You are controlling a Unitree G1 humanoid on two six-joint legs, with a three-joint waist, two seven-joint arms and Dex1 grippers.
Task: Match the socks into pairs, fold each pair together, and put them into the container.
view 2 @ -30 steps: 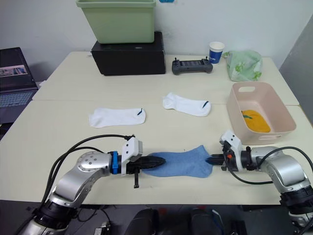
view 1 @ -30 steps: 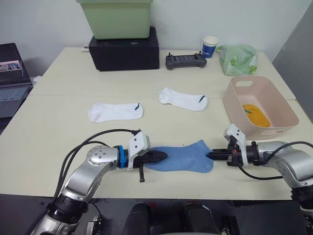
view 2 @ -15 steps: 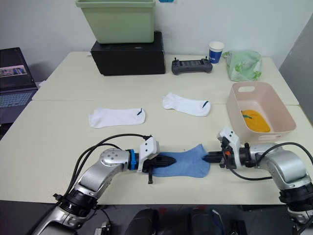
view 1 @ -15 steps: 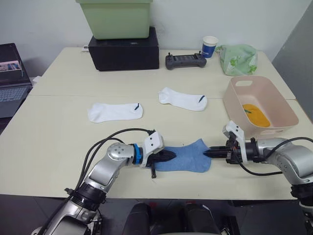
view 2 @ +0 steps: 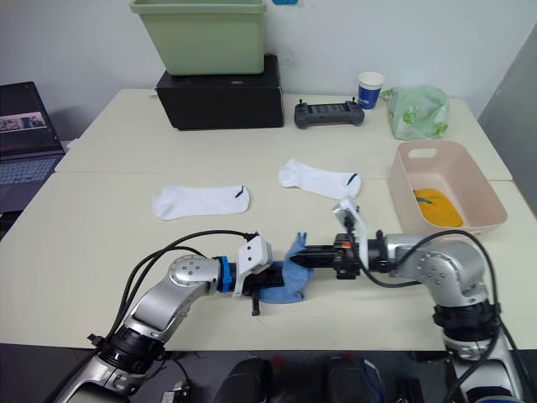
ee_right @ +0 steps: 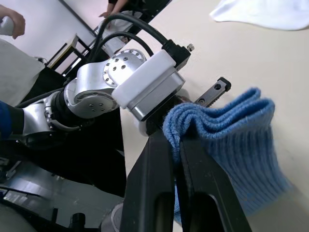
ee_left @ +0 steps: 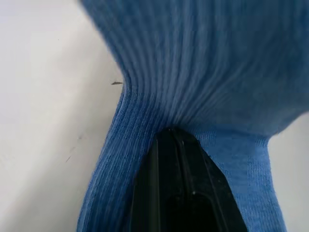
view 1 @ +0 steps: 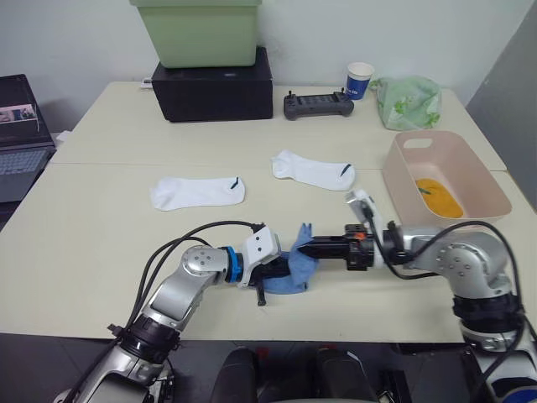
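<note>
Two grippers meet at the blue socks (view 1: 295, 267) near the front edge of the tabletop (view 1: 101, 227). In the left eye view, the left gripper (view 1: 284, 269) is clamped on one end of the blue socks, low on the tabletop. The right gripper (view 1: 304, 249) is pinched on the other end and holds it up over the first end, so the blue socks are bent double. Two white socks lie flat near the middle of the tabletop, one (view 1: 198, 192) to the left and one (view 1: 315, 171) to the right, well apart. The pink container (view 1: 482, 189) sits by the right edge, with an orange sock (view 1: 437, 196) inside it.

In the right eye view, a green bin (view 2: 202, 35) stands on a black box (view 2: 221, 94) at the back edge.

In the left wrist view, the black fingers (ee_left: 186, 191) are closed tight on ribbed blue cloth.

In the right wrist view, the black fingers (ee_right: 154, 193) squeeze a folded blue edge, just beside the left gripper.
</note>
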